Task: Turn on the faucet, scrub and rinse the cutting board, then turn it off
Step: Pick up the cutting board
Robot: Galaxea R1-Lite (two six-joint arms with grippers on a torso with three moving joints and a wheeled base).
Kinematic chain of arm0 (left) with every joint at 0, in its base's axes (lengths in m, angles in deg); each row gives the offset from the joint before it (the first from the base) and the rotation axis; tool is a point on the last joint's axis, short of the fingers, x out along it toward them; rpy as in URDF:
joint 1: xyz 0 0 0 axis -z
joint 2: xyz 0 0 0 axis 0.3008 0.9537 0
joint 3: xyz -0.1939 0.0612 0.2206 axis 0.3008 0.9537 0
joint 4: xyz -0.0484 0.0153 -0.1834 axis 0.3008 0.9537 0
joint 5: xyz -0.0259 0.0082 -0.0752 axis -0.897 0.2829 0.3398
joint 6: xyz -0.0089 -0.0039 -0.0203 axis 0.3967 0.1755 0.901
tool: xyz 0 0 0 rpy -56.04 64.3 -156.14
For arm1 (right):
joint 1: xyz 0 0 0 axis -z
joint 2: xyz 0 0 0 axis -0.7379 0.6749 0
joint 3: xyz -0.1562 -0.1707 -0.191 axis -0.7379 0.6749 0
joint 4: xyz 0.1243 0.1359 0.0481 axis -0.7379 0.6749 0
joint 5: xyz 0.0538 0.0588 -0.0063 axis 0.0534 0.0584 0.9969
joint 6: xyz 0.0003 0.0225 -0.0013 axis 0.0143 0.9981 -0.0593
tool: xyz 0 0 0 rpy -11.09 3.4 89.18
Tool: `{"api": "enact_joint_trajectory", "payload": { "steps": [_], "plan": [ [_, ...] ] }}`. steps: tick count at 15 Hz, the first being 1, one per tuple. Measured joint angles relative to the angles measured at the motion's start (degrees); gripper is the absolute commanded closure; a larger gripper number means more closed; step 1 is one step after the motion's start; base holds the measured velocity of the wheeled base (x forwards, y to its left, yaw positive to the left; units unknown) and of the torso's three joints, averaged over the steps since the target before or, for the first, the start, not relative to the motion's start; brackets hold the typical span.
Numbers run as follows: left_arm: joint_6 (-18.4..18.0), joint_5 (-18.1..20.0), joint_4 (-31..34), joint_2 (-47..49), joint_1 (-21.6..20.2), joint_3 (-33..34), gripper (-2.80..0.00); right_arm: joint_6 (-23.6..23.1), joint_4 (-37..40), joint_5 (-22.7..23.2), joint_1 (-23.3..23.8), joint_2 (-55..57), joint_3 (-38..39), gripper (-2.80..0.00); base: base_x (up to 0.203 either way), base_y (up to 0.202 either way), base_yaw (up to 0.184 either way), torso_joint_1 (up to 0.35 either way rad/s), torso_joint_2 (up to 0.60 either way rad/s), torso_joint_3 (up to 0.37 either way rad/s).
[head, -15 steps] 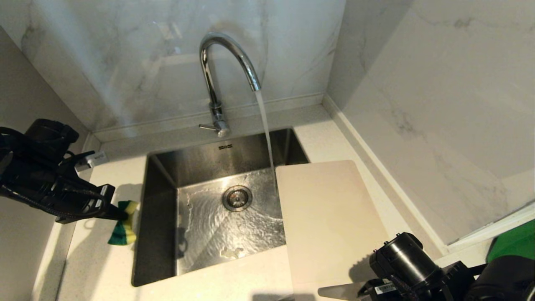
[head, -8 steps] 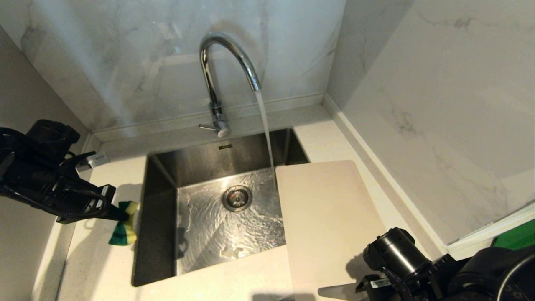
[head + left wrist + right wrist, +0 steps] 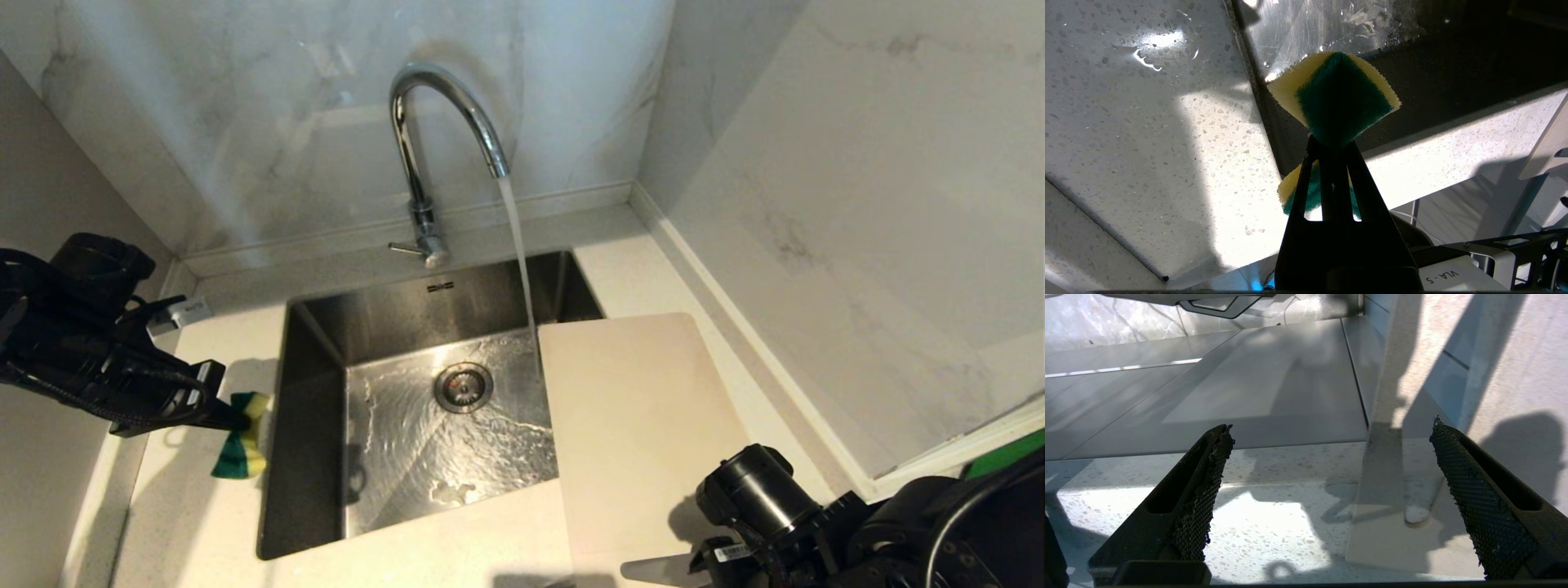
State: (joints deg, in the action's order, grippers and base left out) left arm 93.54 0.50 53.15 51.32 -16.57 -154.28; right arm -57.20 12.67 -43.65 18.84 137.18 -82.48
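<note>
Fingers (image 3: pixel 1200 490) of my right gripper (image 3: pixel 1331 486) stand spread wide and empty, hanging low over the near end of the large flat cream-white rectangular cutting board (image 3: pixel 637 425), whose slot handle (image 3: pixel 1417 498) lies between them. Ahead of those fingers the board bridges the right edge of the square stainless-steel sink (image 3: pixel 424 408), its far end lying over the basin. Beyond that, the tall chrome gooseneck faucet (image 3: pixel 424 147) pours a steady stream (image 3: pixel 518 253) that lands just beside the board's far left corner. Across the sink, I have my left gripper (image 3: pixel 1331 143) clamped tight on a small green-and-yellow sponge (image 3: pixel 1337 98), pinched at its middle and held above the speckled pale stone tabletop (image 3: pixel 196 506) just beside the sink's left rim.
</note>
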Motion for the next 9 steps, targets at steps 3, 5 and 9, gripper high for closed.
{"api": "enact_joint_trajectory", "payload": {
  "steps": [3,5,9],
  "plan": [
    [0.0,0.0,0.0,0.0,0.0,0.0,0.00,0.0,0.0,0.0,-0.1,0.9,0.2,-2.80,0.000,0.000,0.000,0.000,0.00,0.000],
    [-0.1,0.0,0.0,0.0,-0.2,0.0,0.00,0.1,0.0,0.1,-0.1,1.7,0.2,-2.80,0.000,0.000,0.000,0.000,0.00,0.000],
    [-0.5,0.0,0.0,0.1,-0.7,-0.1,0.00,0.1,-0.4,0.1,0.0,3.8,-0.3,-2.80,0.000,0.000,0.000,0.000,0.00,0.000]
  ]
}}
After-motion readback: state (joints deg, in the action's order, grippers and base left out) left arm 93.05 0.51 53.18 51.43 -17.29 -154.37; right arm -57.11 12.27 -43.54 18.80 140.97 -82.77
